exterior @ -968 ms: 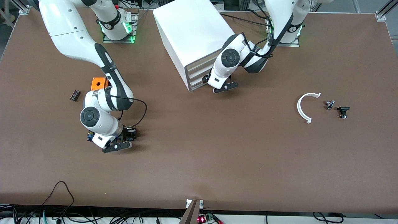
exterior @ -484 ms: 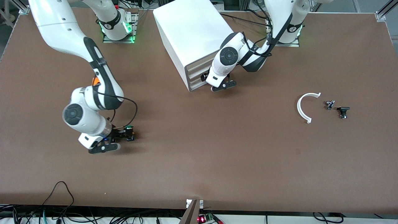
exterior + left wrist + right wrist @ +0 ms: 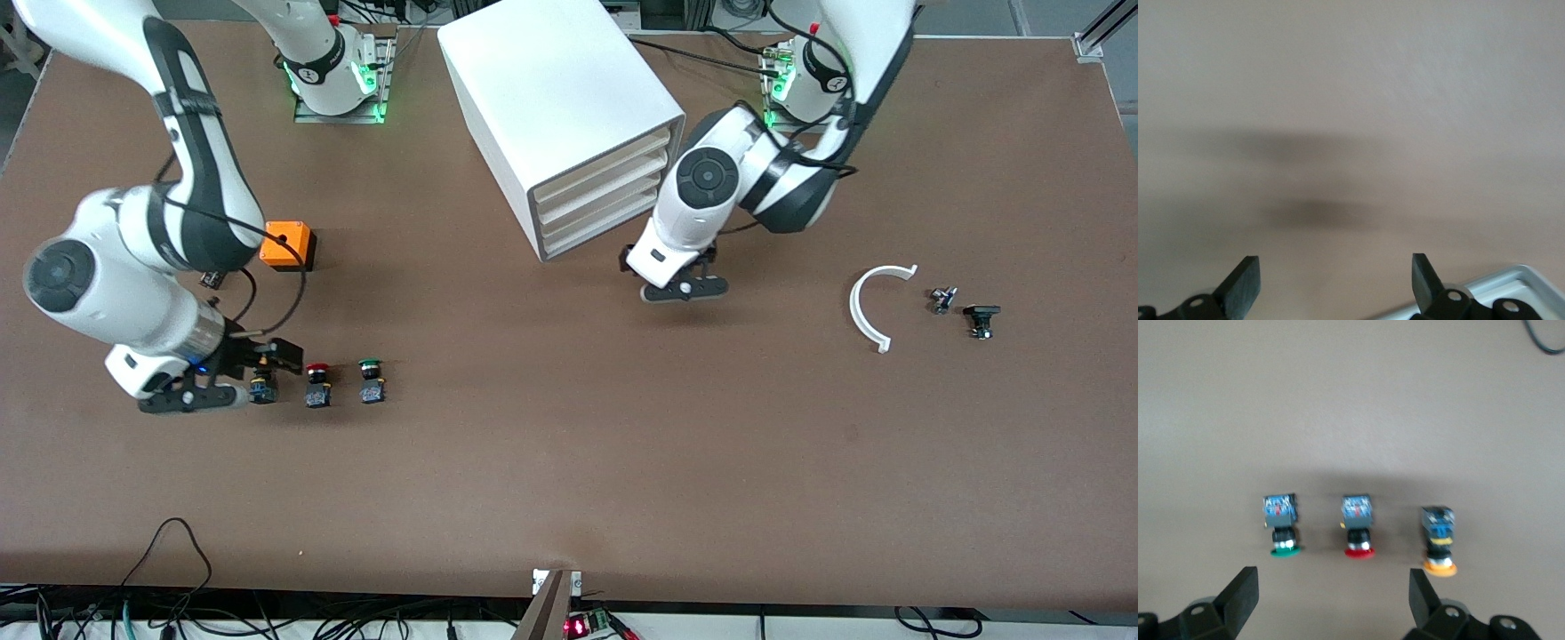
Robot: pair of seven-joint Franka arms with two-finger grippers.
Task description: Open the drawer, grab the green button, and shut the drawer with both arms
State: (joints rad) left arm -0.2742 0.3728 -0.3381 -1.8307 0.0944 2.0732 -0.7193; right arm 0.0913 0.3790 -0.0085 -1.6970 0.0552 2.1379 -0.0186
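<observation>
green button (image 3: 371, 381) lies on the table in a row with the red button (image 3: 318, 386) and yellow button (image 3: 261, 388), at the end toward the left arm. right gripper (image 3: 209, 384), fingers apart and empty, hangs over the yellow end; nearer arm by far. left gripper (image 3: 685, 286), fingers apart, empty, hovers before the cabinet (image 3: 560, 116); drawer (image 3: 605, 222) looks shut. a second ago the right gripper stood over the green one; now it is backed off.
</observation>
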